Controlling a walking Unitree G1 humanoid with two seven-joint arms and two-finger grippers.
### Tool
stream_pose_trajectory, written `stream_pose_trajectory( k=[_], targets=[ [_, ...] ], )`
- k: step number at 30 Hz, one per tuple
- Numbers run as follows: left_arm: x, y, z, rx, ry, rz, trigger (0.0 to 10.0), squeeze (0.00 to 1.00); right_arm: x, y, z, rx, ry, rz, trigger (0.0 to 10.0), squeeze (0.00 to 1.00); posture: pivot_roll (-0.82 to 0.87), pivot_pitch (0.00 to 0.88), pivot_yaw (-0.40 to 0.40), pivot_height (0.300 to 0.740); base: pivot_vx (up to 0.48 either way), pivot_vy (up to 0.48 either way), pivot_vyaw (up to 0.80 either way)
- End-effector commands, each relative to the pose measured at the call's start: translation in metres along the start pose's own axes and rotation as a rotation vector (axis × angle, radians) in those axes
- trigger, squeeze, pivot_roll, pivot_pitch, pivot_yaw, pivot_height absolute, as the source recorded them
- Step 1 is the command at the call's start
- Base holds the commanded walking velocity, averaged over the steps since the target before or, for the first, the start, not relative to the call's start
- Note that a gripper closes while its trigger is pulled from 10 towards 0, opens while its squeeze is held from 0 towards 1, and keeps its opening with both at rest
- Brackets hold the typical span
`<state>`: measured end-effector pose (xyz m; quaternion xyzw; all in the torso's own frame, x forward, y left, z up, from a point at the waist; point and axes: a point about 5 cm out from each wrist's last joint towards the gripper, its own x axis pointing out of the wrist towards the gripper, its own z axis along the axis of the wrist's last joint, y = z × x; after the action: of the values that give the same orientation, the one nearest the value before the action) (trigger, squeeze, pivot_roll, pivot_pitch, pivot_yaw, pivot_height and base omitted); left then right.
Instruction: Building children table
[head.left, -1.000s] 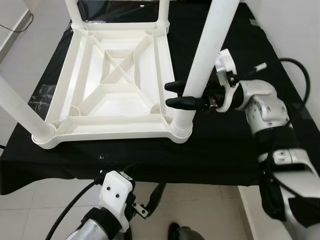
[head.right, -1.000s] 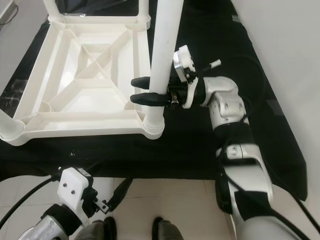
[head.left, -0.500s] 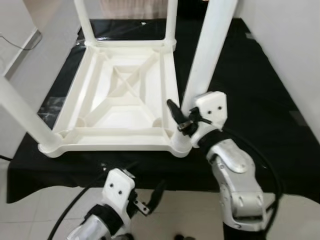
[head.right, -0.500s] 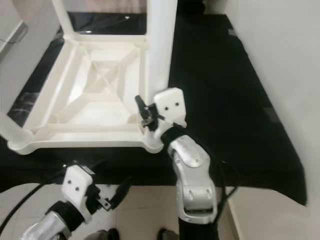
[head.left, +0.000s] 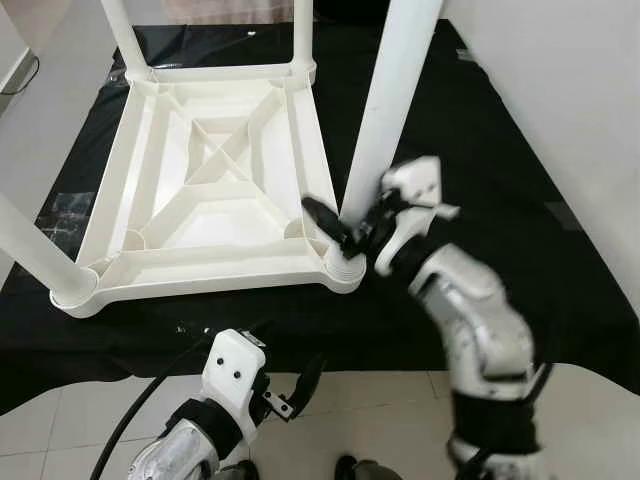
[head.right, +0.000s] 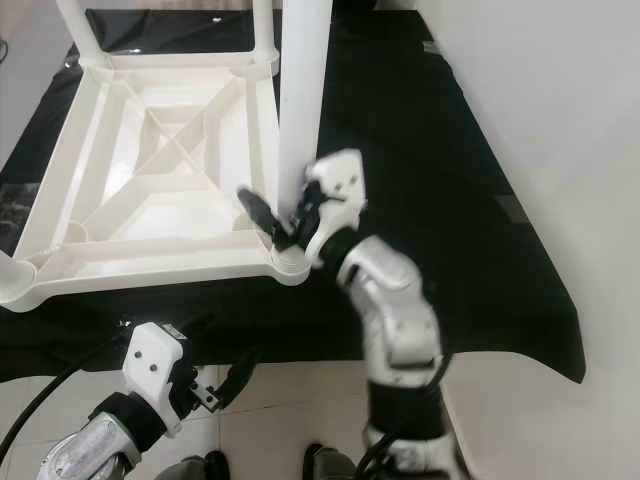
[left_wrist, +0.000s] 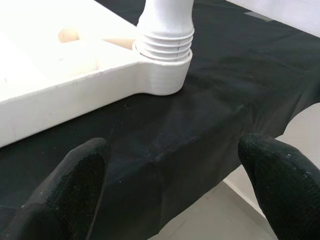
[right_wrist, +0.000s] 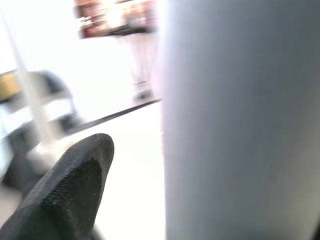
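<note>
Here the white plastic children's table (head.left: 215, 190) lies upside down on a surface draped in black cloth (head.left: 480, 170), its ribbed underside facing up and its legs pointing upward. The near right leg (head.left: 385, 110) stands in its ringed corner socket (head.left: 345, 268). The right hand (head.left: 350, 228) is at the base of this leg, just above the socket, its black fingers (head.left: 325, 222) spread around the leg; whether they press on it I cannot tell. The left hand (left_wrist: 172, 192) hangs low at the cloth's front edge, fingers wide apart, gripping nothing, facing that same corner.
</note>
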<state>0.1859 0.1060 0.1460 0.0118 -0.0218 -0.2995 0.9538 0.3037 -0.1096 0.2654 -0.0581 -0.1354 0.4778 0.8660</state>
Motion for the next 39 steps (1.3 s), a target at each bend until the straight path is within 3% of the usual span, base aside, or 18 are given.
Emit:
stream_pose_trajectory(
  k=[1, 2, 3, 4, 6, 15, 17, 18, 19, 21, 22, 32, 33, 37, 38, 39],
  targets=[
    [-0.002, -0.005, -0.001, -0.017, 0.006, -0.009, 10.0, 0.0, 0.002, 0.005, -0.007, 0.02, 0.002, 0.093, 10.0, 0.05, 0.05, 0.248, -0.074, 0.74, 0.0, 0.0, 0.0],
    [-0.004, -0.007, 0.0, -0.021, 0.007, -0.011, 10.0, 0.0, 0.0, -0.008, -0.005, 0.001, 0.02, 0.154, 10.0, 0.0, 0.06, 0.258, -0.081, 0.74, 0.0, 0.0, 0.0],
    [-0.004, -0.007, 0.0, -0.021, 0.007, -0.011, 10.0, 0.0, 0.0, -0.008, -0.005, 0.001, 0.02, 0.154, 10.0, 0.0, 0.06, 0.258, -0.081, 0.74, 0.0, 0.0, 0.0],
    [-0.006, -0.009, 0.0, -0.022, 0.008, -0.012, 10.0, 0.0, 0.005, -0.025, -0.002, -0.027, 0.025, 0.144, 10.0, 0.0, 0.07, 0.266, -0.082, 0.74, 0.0, 0.0, 0.0],
    [-0.009, -0.012, 0.001, -0.024, 0.01, -0.012, 10.0, 0.0, 0.009, -0.034, 0.004, -0.032, 0.016, 0.164, 10.0, 0.0, 0.08, 0.276, -0.086, 0.74, 0.0, 0.0, 0.0],
    [-0.017, -0.018, 0.004, -0.027, 0.018, -0.01, 10.0, 0.0, 0.008, -0.044, 0.02, -0.004, -0.02, 0.342, 10.0, 0.0, 0.11, 0.304, -0.091, 0.74, 0.0, 0.0, 0.0],
    [-0.021, -0.021, 0.005, -0.03, 0.023, -0.011, 10.0, 0.0, 0.002, -0.051, 0.026, 0.028, -0.024, 0.504, 10.0, 0.0, 0.12, 0.318, -0.089, 0.74, 0.0, 0.0, 0.0],
    [-0.021, -0.021, 0.005, -0.03, 0.023, -0.011, 10.0, 0.0, 0.002, -0.051, 0.026, 0.028, -0.024, 0.504, 10.0, 0.0, 0.12, 0.318, -0.089, 0.74, 0.0, 0.0, 0.0],
    [-0.022, -0.022, 0.006, -0.031, 0.026, -0.011, 10.0, 0.0, 0.002, -0.057, 0.028, 0.032, -0.027, 0.533, 4.8, 0.0, 0.12, 0.323, -0.09, 0.74, 0.0, 0.0, 0.0],
    [-0.023, -0.022, 0.006, -0.031, 0.027, -0.011, 10.0, 0.0, 0.003, -0.059, 0.029, 0.033, -0.031, 0.543, 4.8, 0.0, 0.12, 0.324, -0.089, 0.74, 0.0, 0.0, 0.0],
    [-0.023, -0.022, 0.006, -0.032, 0.028, -0.011, 10.0, 0.0, 0.003, -0.061, 0.03, 0.039, -0.036, 0.553, 0.0, 0.0, 0.12, 0.325, -0.089, 0.74, 0.0, 0.0, 0.0],
    [-0.022, -0.022, 0.006, -0.03, 0.032, -0.007, 10.0, 0.0, 0.002, -0.062, 0.031, 0.041, -0.023, 0.613, 0.0, 0.0, 0.11, 0.32, -0.092, 0.74, 0.0, 0.0, 0.0],
    [-0.021, -0.021, 0.005, -0.028, 0.029, -0.004, 10.0, 0.0, -0.001, -0.058, 0.019, 0.011, 0.023, 0.519, 0.0, 0.0, 0.09, 0.31, -0.105, 0.74, 0.0, 0.0, 0.0],
    [-0.02, -0.02, 0.005, -0.028, 0.029, -0.002, 10.0, 0.0, -0.002, -0.057, 0.014, 0.002, 0.039, 0.479, 0.0, 0.0, 0.09, 0.31, -0.105, 0.74, 0.0, 0.0, 0.0],
    [-0.019, -0.02, 0.004, -0.027, 0.028, 0.0, 10.0, 0.0, -0.001, -0.051, -0.001, 0.019, 0.087, 0.359, 0.0, 0.0, 0.08, 0.296, -0.117, 0.74, 0.0, 0.0, 0.0],
    [-0.019, -0.018, 0.003, -0.025, 0.028, 0.004, 10.0, 0.0, 0.003, -0.039, -0.036, 0.032, 0.223, -0.007, 0.0, 0.0, 0.07, 0.286, -0.112, 0.74, 0.0, 0.0, 0.0]
  ],
)
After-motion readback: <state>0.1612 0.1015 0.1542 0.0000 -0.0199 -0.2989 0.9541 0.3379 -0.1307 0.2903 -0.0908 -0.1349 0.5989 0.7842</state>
